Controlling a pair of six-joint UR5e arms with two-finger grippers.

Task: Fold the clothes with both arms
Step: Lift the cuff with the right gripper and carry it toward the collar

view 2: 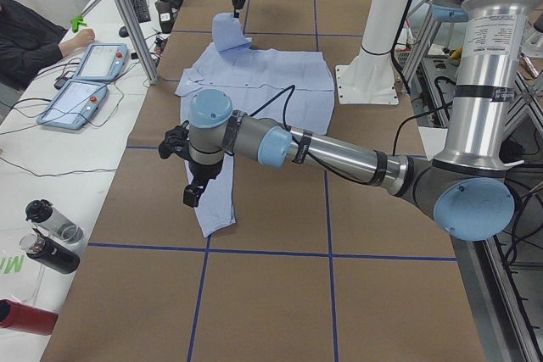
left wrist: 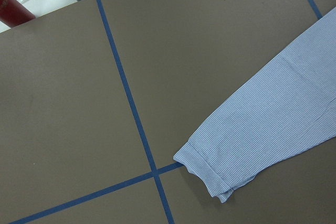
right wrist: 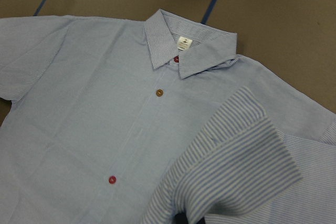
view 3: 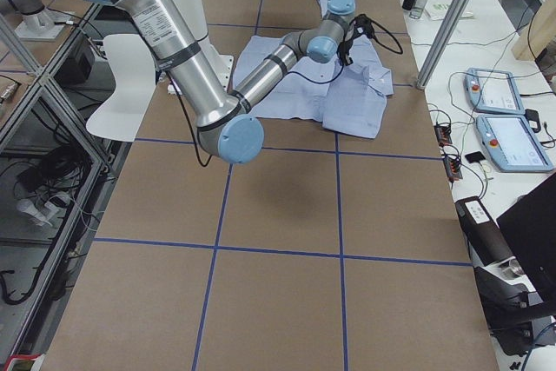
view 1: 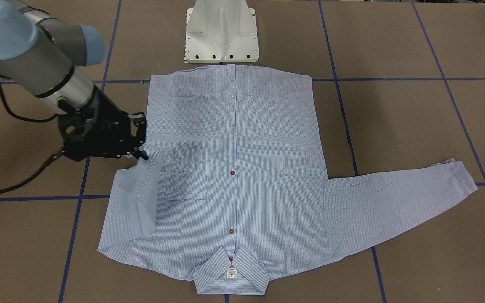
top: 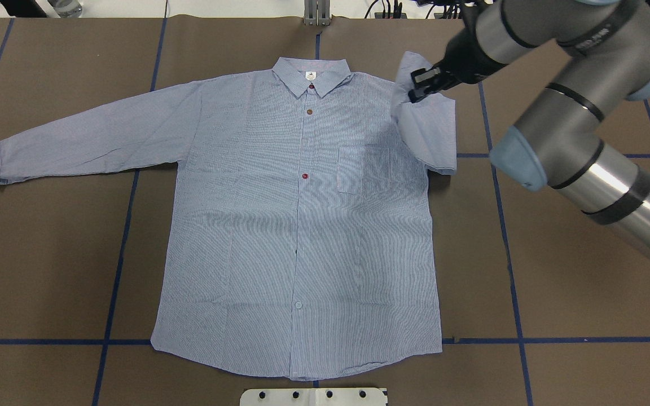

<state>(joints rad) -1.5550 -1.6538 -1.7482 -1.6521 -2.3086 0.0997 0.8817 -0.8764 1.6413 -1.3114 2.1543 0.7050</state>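
Shirt: pinstriped, buttoned, flat face-up mid-table, collar away from the base.
Right gripper: clamped on the folded sleeve near its cuff, lifted so I can carry it across the chest.
Left gripper: above the outstretched sleeve cuff; empty, though whether it is open or closed I cannot tell.

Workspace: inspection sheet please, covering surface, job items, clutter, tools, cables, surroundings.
Surface: brown table cover, blue tape grid.
Job's things: shirt flat, face up; left-side sleeve spread out; right-side sleeve folded inward, cuff raised.
Clutter: nothing seen.
Grippers: right tool shut on right-side sleeve cuff; left tool over left-side cuff, state unclear.
Cables: black cable trailing from right arm.
Surroundings: white pedestal; bottles and pendants on side bench.
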